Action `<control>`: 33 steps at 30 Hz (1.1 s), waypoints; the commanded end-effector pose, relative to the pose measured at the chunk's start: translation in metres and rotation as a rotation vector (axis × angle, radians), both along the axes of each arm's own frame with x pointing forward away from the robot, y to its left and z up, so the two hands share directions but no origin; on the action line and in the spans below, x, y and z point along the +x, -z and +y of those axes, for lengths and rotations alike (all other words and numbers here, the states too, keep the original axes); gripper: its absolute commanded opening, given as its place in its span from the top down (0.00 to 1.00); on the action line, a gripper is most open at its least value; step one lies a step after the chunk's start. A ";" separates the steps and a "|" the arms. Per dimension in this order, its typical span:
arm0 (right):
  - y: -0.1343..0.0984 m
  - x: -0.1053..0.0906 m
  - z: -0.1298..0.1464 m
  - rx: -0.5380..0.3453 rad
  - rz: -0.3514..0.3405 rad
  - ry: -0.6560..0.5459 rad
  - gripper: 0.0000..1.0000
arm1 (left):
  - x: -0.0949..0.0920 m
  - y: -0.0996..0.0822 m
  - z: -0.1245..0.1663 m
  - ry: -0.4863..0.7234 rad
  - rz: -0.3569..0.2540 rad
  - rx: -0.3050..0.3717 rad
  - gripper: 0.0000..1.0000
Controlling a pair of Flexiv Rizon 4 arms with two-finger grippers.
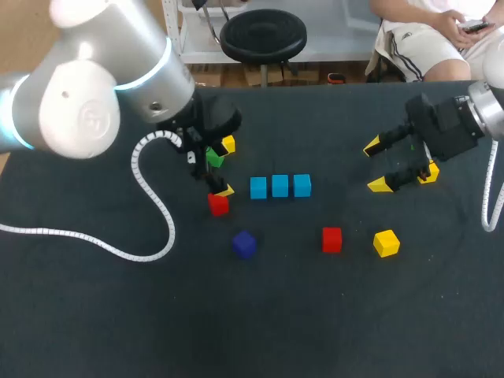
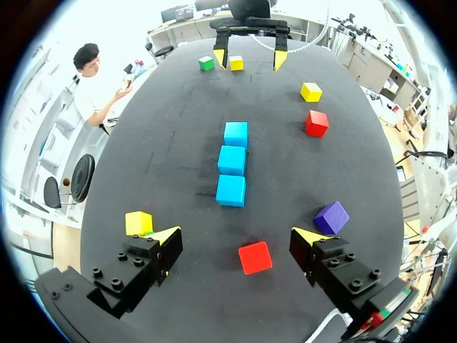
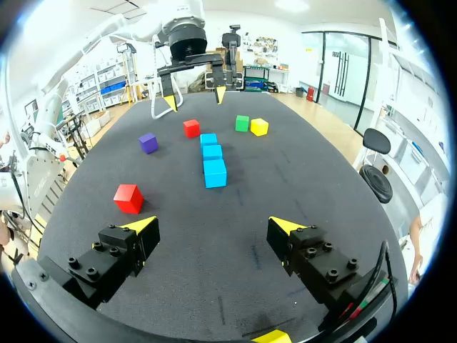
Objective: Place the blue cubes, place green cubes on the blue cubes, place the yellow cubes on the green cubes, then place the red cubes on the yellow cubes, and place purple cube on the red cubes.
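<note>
Lying just outside the parted fingers of the left gripper point(image 2: 237, 234), a green cube point(image 1: 213, 157) is judged nearest that arm.

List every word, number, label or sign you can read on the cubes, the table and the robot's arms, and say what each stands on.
Nothing here is readable.
Blue cubes and the other cubes: plain faces, no print.
Table: plain dark cloth, no marks.
Left arm: a faint raised mark on its joint, too blurred to read.
</note>
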State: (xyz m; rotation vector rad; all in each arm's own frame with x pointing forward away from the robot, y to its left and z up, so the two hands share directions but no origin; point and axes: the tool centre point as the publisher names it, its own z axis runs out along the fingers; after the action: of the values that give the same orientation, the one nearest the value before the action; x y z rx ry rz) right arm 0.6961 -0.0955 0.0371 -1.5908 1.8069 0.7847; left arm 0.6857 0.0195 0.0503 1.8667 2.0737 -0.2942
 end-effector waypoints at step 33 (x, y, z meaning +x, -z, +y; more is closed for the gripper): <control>0.000 0.000 0.000 0.001 -0.001 0.000 0.00 | 0.003 -0.009 0.012 0.106 -0.035 -0.242 0.00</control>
State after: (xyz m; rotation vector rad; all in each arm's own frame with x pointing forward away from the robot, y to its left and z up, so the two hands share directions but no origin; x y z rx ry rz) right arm 0.6961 -0.0955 0.0371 -1.5908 1.8069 0.7848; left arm 0.6849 0.0335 0.0574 1.8100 1.8198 -0.5109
